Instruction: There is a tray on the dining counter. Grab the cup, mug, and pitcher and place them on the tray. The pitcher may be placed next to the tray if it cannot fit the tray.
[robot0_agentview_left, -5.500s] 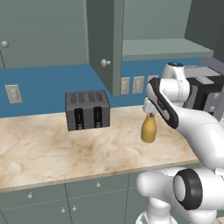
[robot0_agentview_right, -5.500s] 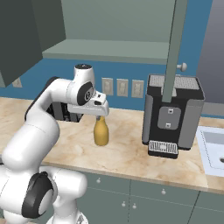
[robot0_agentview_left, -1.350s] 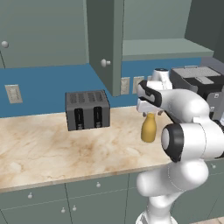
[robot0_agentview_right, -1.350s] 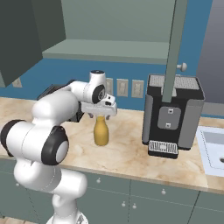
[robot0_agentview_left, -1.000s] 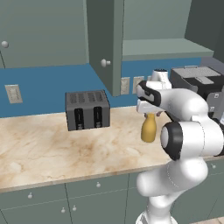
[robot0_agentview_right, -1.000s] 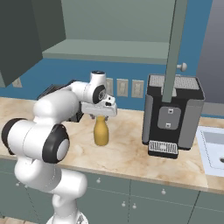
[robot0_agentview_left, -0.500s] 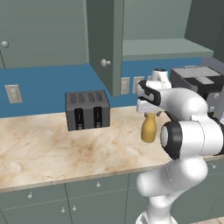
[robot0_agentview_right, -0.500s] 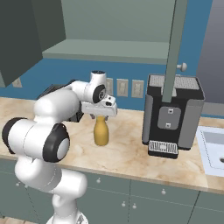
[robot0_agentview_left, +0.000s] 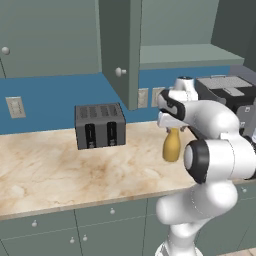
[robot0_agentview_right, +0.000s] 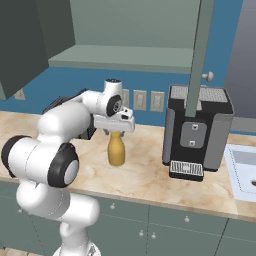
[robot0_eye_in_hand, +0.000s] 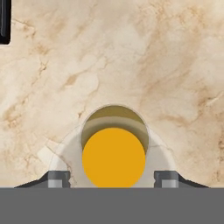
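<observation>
Beige marble counter (robot0_agentview_left: 60, 175) with toaster (robot0_agentview_left: 100, 125), upright amber pitcher (robot0_agentview_right: 116, 149), and black coffee machine (robot0_agentview_right: 197, 131).

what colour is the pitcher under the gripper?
Amber, mustard yellow: the pitcher shows best in the right base view, upright on the counter.

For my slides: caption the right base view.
Open gripper poised over amber bottle-shaped pitcher on beige marble counter.

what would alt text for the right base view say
A white robot arm holds its gripper open straight over the neck of an amber pitcher standing upright on a beige marble counter. A black coffee machine stands to the pitcher's right, with grey-green cabinets above and below.
</observation>
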